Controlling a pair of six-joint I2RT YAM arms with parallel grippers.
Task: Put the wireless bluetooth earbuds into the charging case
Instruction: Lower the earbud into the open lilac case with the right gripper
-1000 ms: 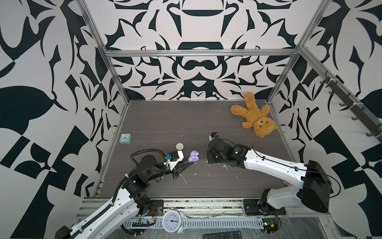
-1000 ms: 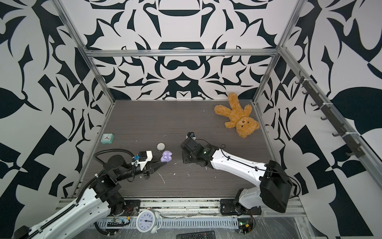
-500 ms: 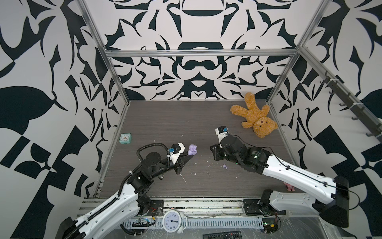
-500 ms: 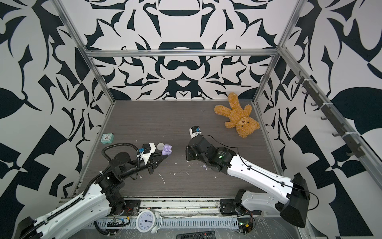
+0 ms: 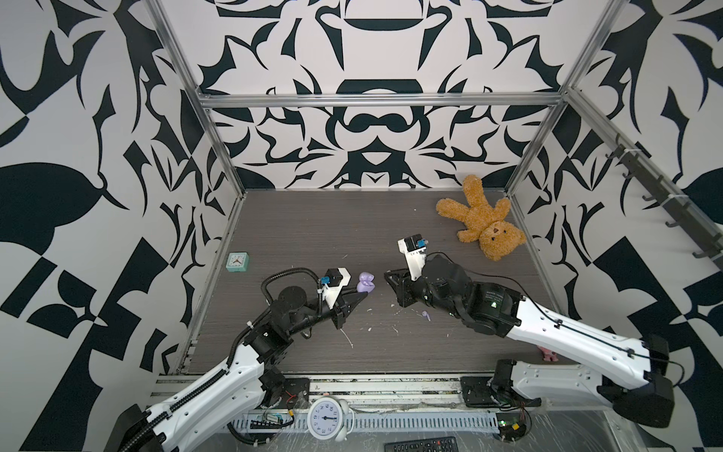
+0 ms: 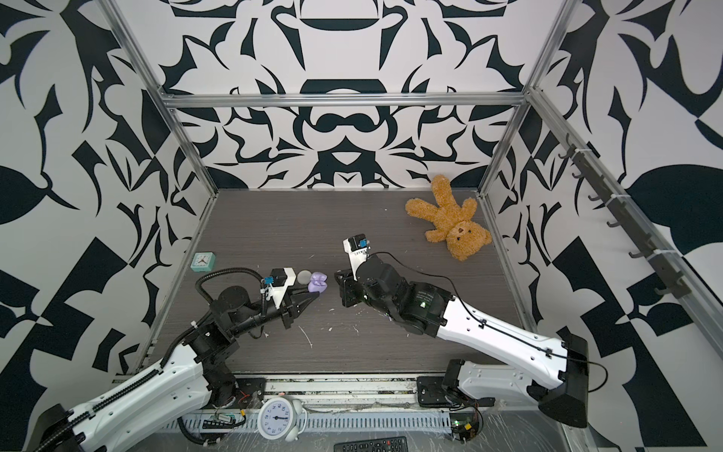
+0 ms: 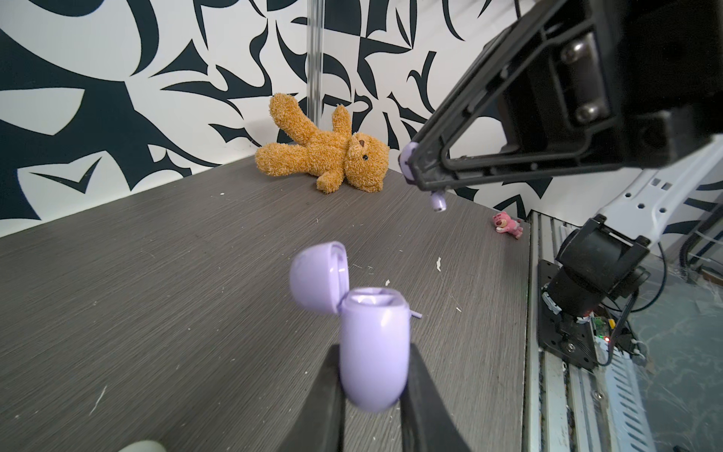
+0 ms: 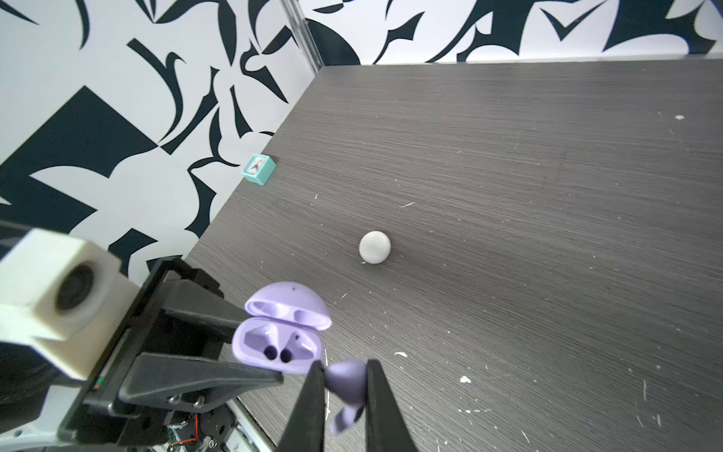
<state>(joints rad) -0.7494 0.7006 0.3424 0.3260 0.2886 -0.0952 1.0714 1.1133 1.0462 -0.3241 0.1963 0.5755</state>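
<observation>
While the left end effector is clamped on the lower half of the case, a glossy pale-purple plastic egg, its hinged lid stands open. Two moulded wells with dark round holes show inside. The case is held off the counter, a little left of centre. Just right of it, not touching, the right end effector pinches an earbud. It is smooth purple plastic, with its bulbous head between the black fingers and its short stem hanging below them. A second earbud, same colour, lies on the counter nearer and to the right, close by the right arm. A white ball, matte and plain, sits on the counter near the held case, on its left.

The counter is dark grey laminate with a fine wood grain, flecked with thin white scraps. A fuzzy tan teddy sprawls in the far right corner. A small teal square clock stands at the left edge, and a tiny pink figure lies at the near right edge. Flat walls printed with bold black-and-white curved shapes enclose three sides, joined by bare aluminium frame posts.
</observation>
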